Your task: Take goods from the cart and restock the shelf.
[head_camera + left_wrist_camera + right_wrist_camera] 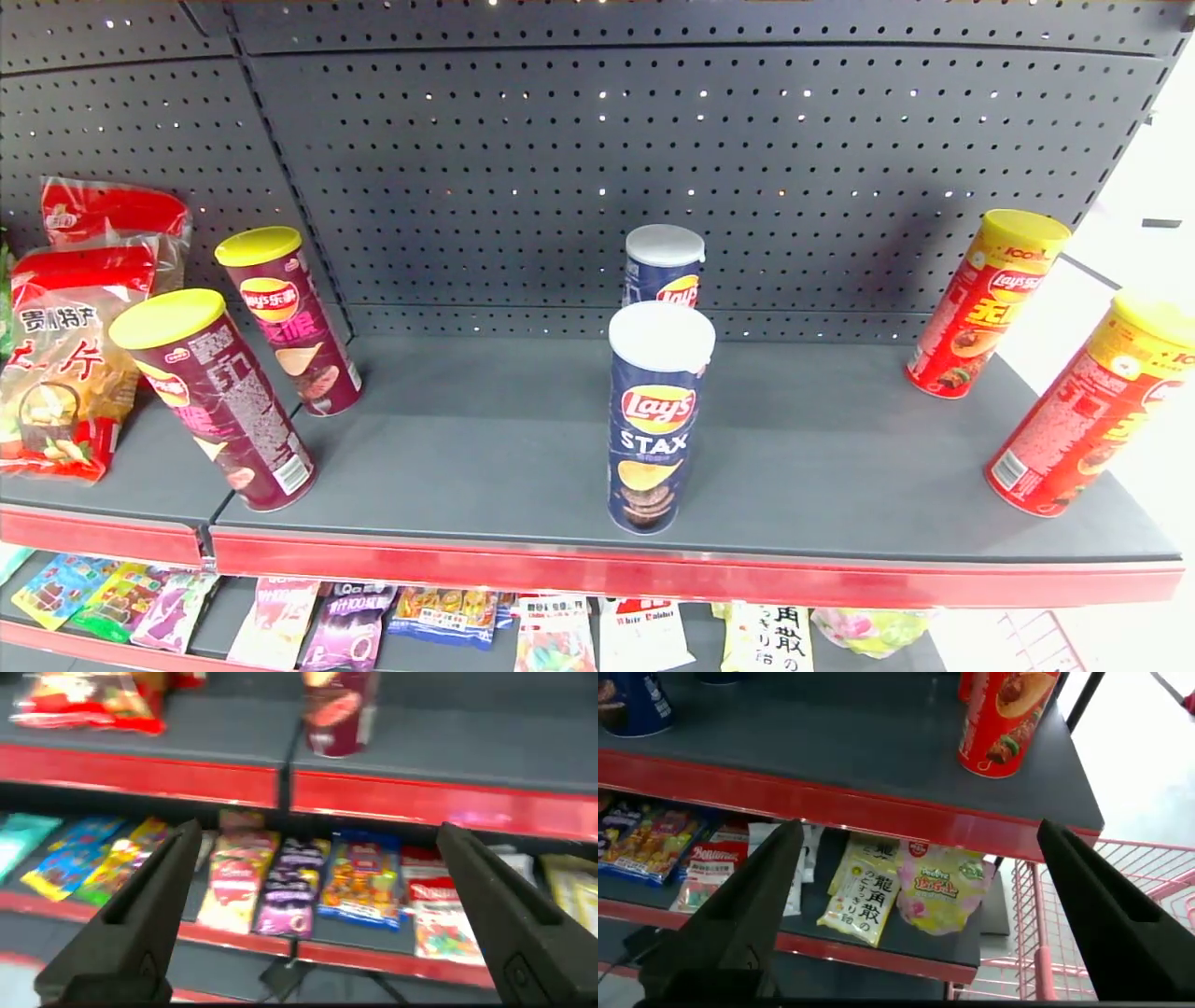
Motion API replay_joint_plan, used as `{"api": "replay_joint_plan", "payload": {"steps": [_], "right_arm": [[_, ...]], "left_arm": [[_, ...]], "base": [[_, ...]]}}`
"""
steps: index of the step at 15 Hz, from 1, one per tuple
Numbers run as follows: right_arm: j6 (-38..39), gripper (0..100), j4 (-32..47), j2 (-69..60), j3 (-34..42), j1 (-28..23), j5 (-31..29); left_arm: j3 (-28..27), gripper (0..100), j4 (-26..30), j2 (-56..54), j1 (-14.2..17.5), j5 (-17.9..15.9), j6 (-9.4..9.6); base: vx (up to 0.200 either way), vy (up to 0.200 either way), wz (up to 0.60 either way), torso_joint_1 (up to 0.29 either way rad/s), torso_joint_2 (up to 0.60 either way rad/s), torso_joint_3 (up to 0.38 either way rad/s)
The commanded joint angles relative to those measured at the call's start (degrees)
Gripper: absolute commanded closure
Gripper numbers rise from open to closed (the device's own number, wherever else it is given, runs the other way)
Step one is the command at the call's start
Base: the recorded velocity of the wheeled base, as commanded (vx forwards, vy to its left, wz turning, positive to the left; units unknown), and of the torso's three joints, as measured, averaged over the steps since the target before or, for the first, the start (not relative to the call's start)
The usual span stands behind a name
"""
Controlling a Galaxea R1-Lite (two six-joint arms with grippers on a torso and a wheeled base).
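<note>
At the shelf (803,448), left end effector (318,831) and right end effector (920,826) gape — empty.

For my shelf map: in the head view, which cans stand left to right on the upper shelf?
near maroon can, far maroon can, near blue can, far blue can, far red can, near red can

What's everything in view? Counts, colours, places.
maroon crisp tubes with yellow lids: 2, maroon, upper shelf left.
navy crisp tubes with pale lids: 2, navy, upper shelf centre, one behind the other.
red crisp tubes with yellow lids: 2, red, upper shelf right.
clear plastic snack bags: at least 2, red-printed, upper shelf far left.
flat snack packets: many, mixed colours, lower shelf.
pink wire cart: 1, pink, past shelf's right end.
left gripper: 1, black, open, facing lower shelf.
right gripper: 1, black, open, near the cart.
</note>
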Motion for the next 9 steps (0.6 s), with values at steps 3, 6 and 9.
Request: {"api": "replay_joint_plan", "payload": {"steps": [3,6,9], "right_arm": [[2.0,0,-4.9,-1.8,2.9,-0.1,-1.9],[5.2,0,-5.5,-1.9,3.0,0.0,-3.5],[4.5,0,-6.6,-2.0,5.1,0.0,-5.7]], "left_arm": [[0.0,0,0.0,-3.3,-4.4,-0.2,0.20],[0.0,0,0.0,-4.8,-3.6,0.2,-0.15],[0.0,0,0.0,-4.8,-3.6,0.4,-0.15]], "base": [[0.000,0.000,0.00,0.000,0.00,0.000],[0.000,0.000,0.00,0.000,0.00,0.000],[0.000,0.000,0.00,0.000,0.00,0.000]]}}
